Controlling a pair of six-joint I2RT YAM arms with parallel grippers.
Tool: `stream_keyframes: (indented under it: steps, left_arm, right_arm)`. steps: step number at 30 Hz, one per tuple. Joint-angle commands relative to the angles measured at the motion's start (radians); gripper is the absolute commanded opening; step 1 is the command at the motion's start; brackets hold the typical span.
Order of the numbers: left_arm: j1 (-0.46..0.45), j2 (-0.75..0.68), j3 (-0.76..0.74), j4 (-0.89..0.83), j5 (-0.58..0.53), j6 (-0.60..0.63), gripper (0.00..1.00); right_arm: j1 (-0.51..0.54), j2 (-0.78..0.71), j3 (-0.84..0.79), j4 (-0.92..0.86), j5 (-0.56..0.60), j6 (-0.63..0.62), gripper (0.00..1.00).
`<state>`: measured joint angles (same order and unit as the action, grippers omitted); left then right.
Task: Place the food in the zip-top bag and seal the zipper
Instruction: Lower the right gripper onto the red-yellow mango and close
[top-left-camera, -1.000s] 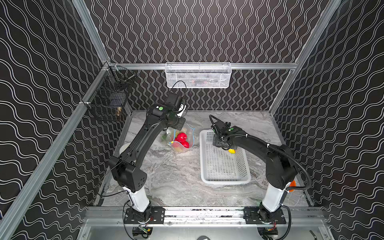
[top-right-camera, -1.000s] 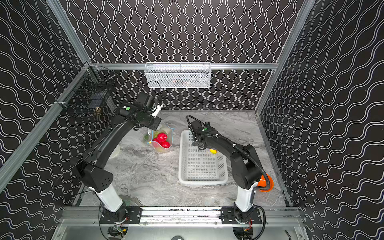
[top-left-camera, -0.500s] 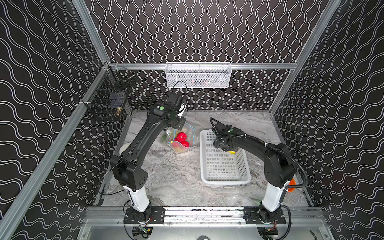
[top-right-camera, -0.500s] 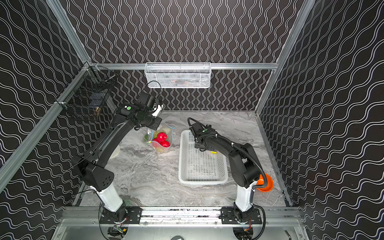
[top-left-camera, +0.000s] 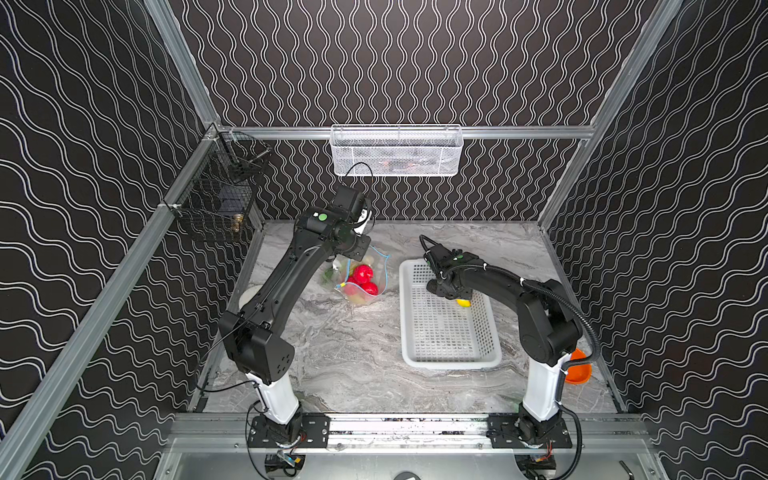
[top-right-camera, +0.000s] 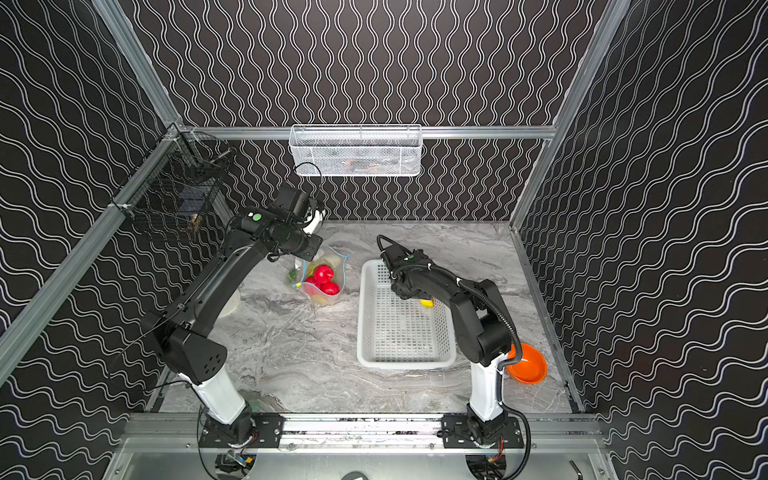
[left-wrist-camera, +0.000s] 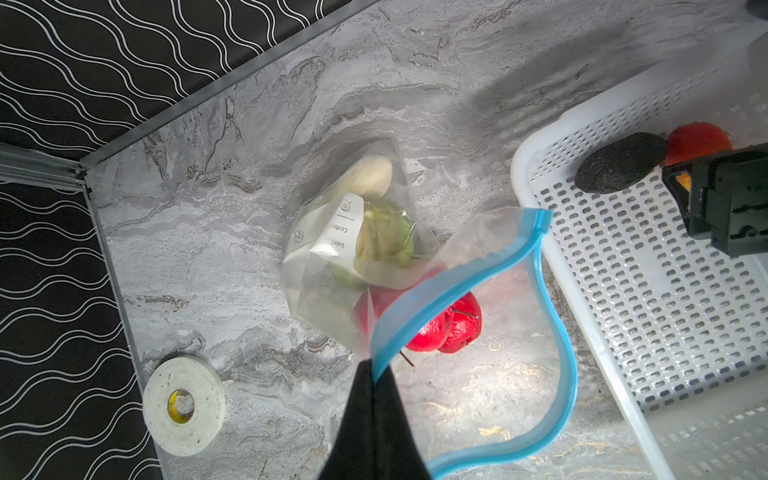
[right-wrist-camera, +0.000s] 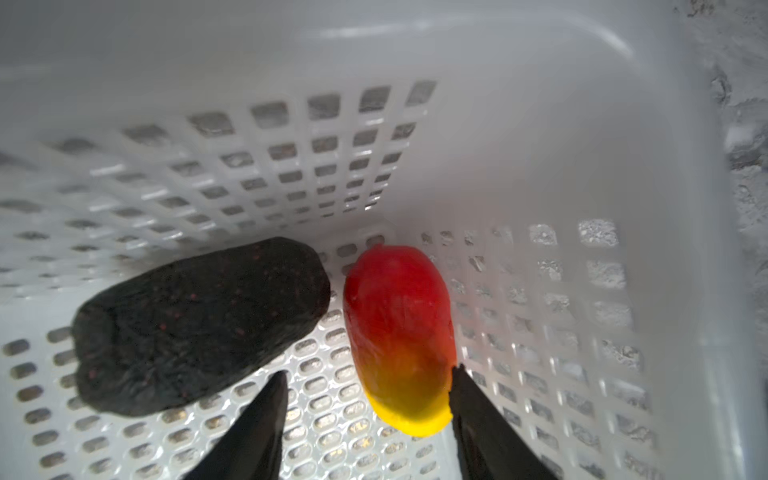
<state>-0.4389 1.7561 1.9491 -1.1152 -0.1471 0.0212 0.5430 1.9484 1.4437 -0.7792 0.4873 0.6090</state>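
Clear, crinkly plastic stands out near the back left of the grey marbled table (top-left-camera: 353, 353): the zip-top bag (left-wrist-camera: 307, 270) lies there just beside the white basket (top-left-camera: 449, 361), in both top views. Its mouth gapes wide, and the zipper (left-wrist-camera: 457, 276), a light-blue strip, curves round the opening in a broad loop. The left hand (left-wrist-camera: 374, 370) is closed tight on that strip, pinching one side of the mouth between its black fingers and lifting it above the table. Inside the bag sit two red fruits (left-wrist-camera: 453, 328) near the mouth, with the green cabbage (left-wrist-camera: 390, 237) deeper in behind the white label and the white radish (left-wrist-camera: 368, 176) at the far end. The right hand (right-wrist-camera: 370, 372) reaches down into a far corner of the basket, its fingers spread apart. Between them lies the yellow end of a red-and-yellow piece (right-wrist-camera: 399, 316); one finger touches it, while the other stands clear of it. A dark item (right-wrist-camera: 199, 324) lies just beside that piece on the perforated floor. A roll of tape (left-wrist-camera: 183, 403) rests on the table near the left wall, and an orange bowl (top-right-camera: 528, 368) sits behind the right arm's base.
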Motion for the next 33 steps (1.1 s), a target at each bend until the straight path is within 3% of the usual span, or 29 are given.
stream_keyframes:
  steps: [1,18,33]
  left_arm:
    - [-0.001,0.001,0.008,0.011,-0.013,-0.007,0.00]
    - [-0.001,0.015,0.019,0.005,-0.017,-0.006,0.00]
    - [0.000,-0.010,-0.005,0.015,-0.023,-0.005,0.00]
  right_arm:
    - [-0.005,-0.007,0.003,-0.008,0.016,-0.018,0.63]
    - [-0.025,0.062,0.025,-0.016,0.026,-0.045,0.49]
    - [-0.028,0.079,0.036,-0.016,-0.004,-0.046,0.18]
